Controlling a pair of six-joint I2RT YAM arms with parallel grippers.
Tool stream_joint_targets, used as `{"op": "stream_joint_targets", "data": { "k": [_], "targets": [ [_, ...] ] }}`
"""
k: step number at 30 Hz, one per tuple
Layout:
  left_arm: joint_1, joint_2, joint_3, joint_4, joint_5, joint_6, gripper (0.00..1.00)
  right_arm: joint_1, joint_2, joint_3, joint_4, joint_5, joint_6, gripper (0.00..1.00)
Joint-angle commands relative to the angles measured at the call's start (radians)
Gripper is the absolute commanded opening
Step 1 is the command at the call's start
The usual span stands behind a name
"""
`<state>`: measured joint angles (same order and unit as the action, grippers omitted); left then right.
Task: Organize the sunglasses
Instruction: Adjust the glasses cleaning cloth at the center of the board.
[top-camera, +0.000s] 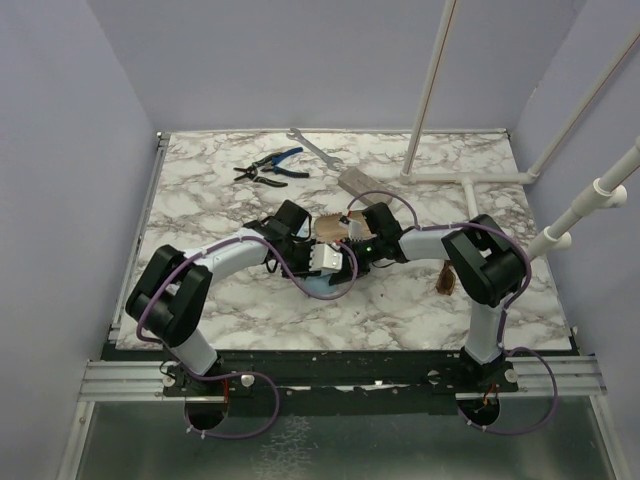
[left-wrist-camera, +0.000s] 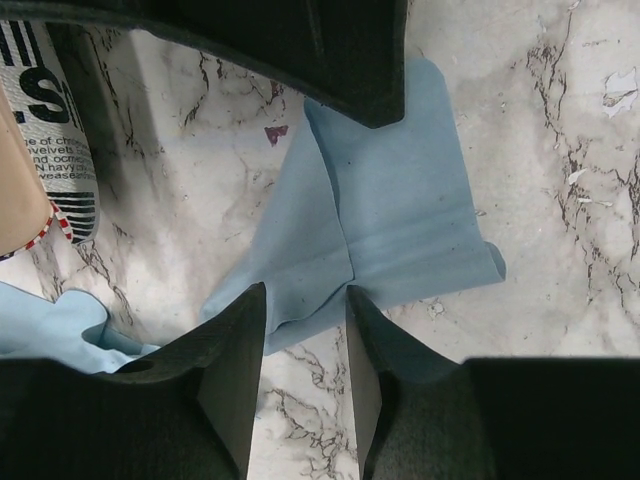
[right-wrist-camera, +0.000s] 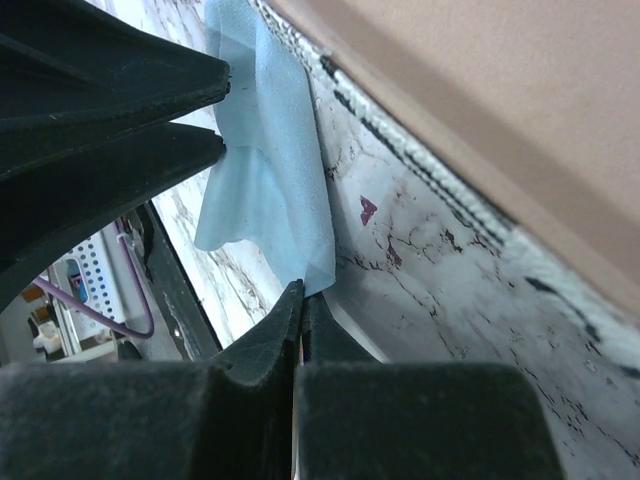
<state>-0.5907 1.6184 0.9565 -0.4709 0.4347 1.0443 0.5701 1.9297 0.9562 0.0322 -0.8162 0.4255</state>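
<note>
Just one pair of sunglasses (top-camera: 443, 281) here, small and amber-brown, lying off to the right of the cloth (left-wrist-camera: 400, 200) and half hidden by the right arm's elbow, so the frame is too tiny to make out. The right gripper (right-wrist-camera: 302, 297) is pinched tight on the cloth's corner, and the left gripper (left-wrist-camera: 303, 295) has a narrow gap straddling its edge. Beyond the one cloth there's one grey case (top-camera: 355, 182), two pliers (top-camera: 270, 166) and one wrench (top-camera: 316, 149).
</note>
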Motion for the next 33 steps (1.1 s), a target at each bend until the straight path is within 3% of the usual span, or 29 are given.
{"op": "stream_joint_targets", "data": {
  "k": [1, 10, 21, 33],
  "targets": [
    [-0.013, 0.019, 0.001, 0.006, -0.013, -0.011, 0.39, 0.001, -0.026, -0.007, -0.020, 0.018, -0.019, 0.01],
    [-0.015, 0.024, 0.000, 0.069, -0.104, -0.014, 0.32, 0.001, -0.031, -0.016, -0.018, 0.020, -0.025, 0.01],
    [-0.017, 0.028, 0.018, 0.073, -0.118, -0.037, 0.32, 0.001, -0.029, -0.016, -0.020, 0.023, -0.031, 0.01],
    [-0.076, -0.004, -0.082, 0.072, -0.164, 0.110, 0.33, 0.001, -0.037, -0.018, -0.023, 0.019, -0.032, 0.00]
  ]
}}
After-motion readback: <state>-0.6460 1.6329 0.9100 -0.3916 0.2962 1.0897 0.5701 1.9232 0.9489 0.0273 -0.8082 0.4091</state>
